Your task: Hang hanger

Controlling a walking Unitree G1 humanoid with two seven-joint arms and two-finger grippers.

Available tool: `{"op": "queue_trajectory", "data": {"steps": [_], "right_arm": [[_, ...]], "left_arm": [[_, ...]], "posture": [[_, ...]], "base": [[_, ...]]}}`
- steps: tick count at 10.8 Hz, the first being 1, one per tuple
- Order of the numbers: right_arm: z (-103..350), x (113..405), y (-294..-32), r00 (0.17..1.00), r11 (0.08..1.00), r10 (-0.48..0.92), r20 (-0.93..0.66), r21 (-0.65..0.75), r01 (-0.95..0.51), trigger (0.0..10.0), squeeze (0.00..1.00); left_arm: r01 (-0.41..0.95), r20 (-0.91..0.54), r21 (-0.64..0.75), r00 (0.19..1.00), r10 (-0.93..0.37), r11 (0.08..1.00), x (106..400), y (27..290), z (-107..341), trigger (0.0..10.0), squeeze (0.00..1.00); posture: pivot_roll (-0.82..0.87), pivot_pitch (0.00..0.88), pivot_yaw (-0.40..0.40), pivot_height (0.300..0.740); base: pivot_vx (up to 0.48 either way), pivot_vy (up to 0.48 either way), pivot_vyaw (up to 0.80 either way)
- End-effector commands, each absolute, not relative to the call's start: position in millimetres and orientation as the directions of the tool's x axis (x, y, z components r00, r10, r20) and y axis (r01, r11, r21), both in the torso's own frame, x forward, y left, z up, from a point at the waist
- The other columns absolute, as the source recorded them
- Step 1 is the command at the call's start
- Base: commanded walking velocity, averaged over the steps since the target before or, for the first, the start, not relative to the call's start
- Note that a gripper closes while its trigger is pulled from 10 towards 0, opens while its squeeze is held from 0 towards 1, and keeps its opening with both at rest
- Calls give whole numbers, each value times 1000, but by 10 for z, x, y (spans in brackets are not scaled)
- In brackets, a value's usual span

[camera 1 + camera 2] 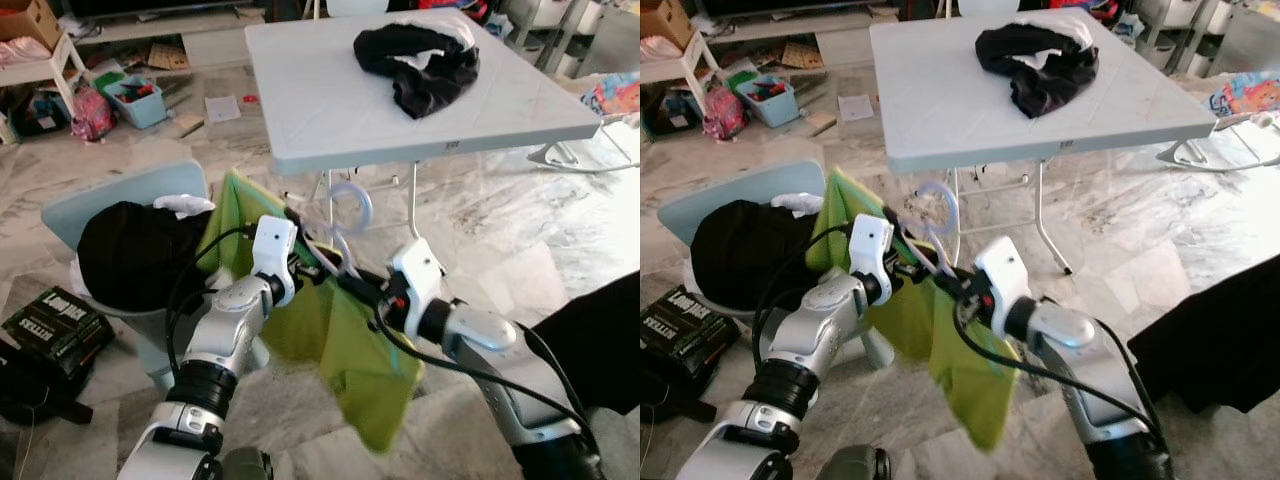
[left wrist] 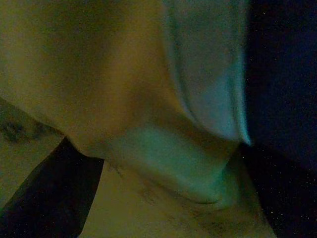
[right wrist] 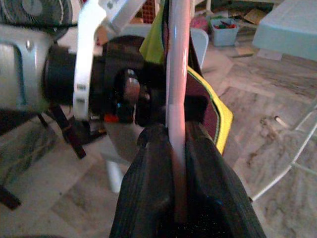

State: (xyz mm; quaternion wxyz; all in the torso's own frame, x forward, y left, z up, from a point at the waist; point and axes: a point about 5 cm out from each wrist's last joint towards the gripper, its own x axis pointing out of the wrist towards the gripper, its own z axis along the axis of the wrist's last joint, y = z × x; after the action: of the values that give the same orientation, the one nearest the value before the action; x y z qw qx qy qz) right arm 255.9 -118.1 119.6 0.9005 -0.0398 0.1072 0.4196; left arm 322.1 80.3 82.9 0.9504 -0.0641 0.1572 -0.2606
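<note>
Hanger held, green garment draped
Right pincer (image 3: 181, 148) clamps the stiff, light plastic hanger (image 3: 178, 89); left pincer's (image 1: 300, 262) grip unclear; green shirt (image 1: 350, 350) hangs limp.

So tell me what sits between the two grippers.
Between the left gripper and right gripper, the eye views show the pale translucent plastic hanger carrying a lime-green cloth garment.

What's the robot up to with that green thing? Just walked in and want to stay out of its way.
It holds a pale plastic hanger carrying a lime-green garment between both arms, in front of the white folding table. The right gripper is clamped on the hanger's bar; the left gripper is up against the fabric. The hanger is not yet hung anywhere.
</note>
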Motion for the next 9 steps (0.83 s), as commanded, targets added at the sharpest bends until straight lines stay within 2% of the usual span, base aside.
{"op": "queue_trajectory", "data": {"steps": [1, 3, 4, 5, 6, 7, 8, 9], "right_arm": [[1266, 2522, -1130, 589, 599, 783, -199, -11, -801, 10000, 0], [1194, 2525, -1205, 602, 607, 756, -257, -71, -792, 10000, 0], [1141, 2555, -1277, 634, 630, 716, -292, -123, -767, 10000, 0], [1090, 2665, -1382, 715, 691, 622, -318, -206, -693, 10000, 0], [1091, 2829, -1522, 816, 777, 486, -312, -274, -567, 10000, 0], [1102, 2873, -1561, 837, 799, 455, -304, -276, -535, 10000, 0], [1111, 2919, -1620, 861, 816, 408, -302, -301, -493, 10000, 0], [1080, 2945, -1659, 874, 831, 381, -300, -305, -466, 10000, 0]], "left_arm": [[376, -247, -146, 882, -402, 915, 3340, 1051, 922, 10000, 0], [351, -226, -120, 901, -370, 929, 3375, 1123, 950, 10000, 0], [350, -194, -133, 908, -371, 927, 3383, 1165, 980, 3137, 0], [349, -183, -137, 911, -370, 927, 3383, 1200, 988, 0, 0], [317, -193, -110, 923, -333, 942, 3392, 1255, 975, 0, 0], [286, -186, -95, 936, -300, 953, 3406, 1299, 985, 275, 0], [245, -172, -76, 952, -255, 967, 3429, 1377, 1013, 1804, 0], [207, -162, -67, 963, -215, 976, 3449, 1465, 1027, 6941, 0]], "posture": [[-105, 0, -5, 740], [-102, 0, -6, 740], [-101, 0, -7, 740], [-101, 0, -7, 740], [-97, 0, -12, 740], [-95, 0, -13, 740], [-93, 0, -14, 740], [-91, 0, -16, 740]], "base": [[0, 0, 0], [0, 0, 0], [0, 0, 0], [0, 0, 0], [0, 0, 0], [0, 0, 0], [0, 0, 0], [0, 0, 0]]}}
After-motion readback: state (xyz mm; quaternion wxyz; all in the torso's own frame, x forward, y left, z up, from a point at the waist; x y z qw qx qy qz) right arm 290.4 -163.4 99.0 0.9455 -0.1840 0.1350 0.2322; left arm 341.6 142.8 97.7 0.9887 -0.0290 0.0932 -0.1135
